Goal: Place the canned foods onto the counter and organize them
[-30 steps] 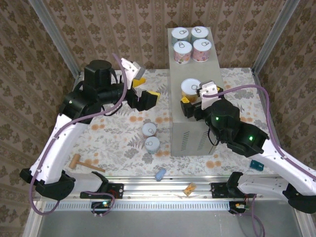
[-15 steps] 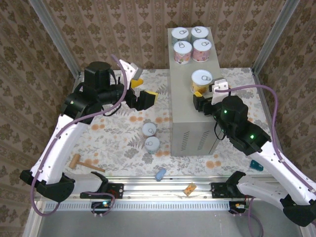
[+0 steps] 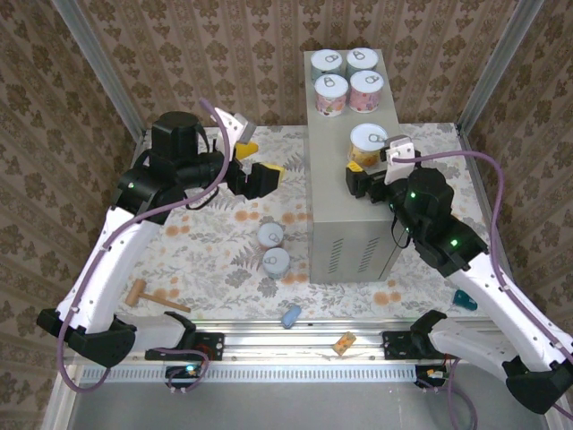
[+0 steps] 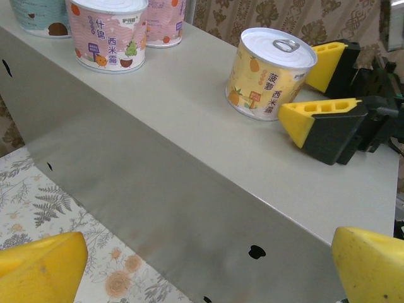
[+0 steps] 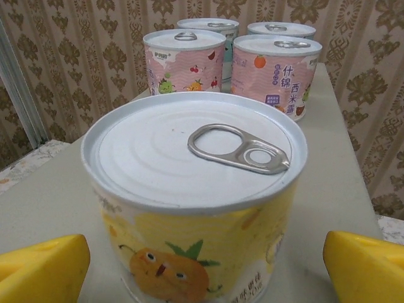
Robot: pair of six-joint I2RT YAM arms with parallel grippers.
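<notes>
The counter (image 3: 349,215) is a tall light-grey metal box right of centre. Several pink and light-blue cans (image 3: 347,76) stand in a square at its far end. A yellow pineapple can (image 3: 367,143) stands alone nearer the middle of the top. My right gripper (image 3: 363,172) is open just in front of that can (image 5: 189,202), its yellow fingertips (image 5: 41,271) apart on either side and clear of it. Two more cans (image 3: 273,248) stand on the floral floor left of the counter. My left gripper (image 3: 260,175) hangs open and holds nothing, facing the counter's side wall (image 4: 158,183).
A small wooden mallet (image 3: 143,294) lies front left on the floor. A blue lump (image 3: 291,315) and a tan block (image 3: 344,341) sit by the near rail. A teal object (image 3: 463,298) lies under the right arm. Metal frame posts rise at both far corners.
My right gripper pushed the yellow can farther back and to the right along the counter top, and its jaws now stand open around it. The left arm has barely shifted.
</notes>
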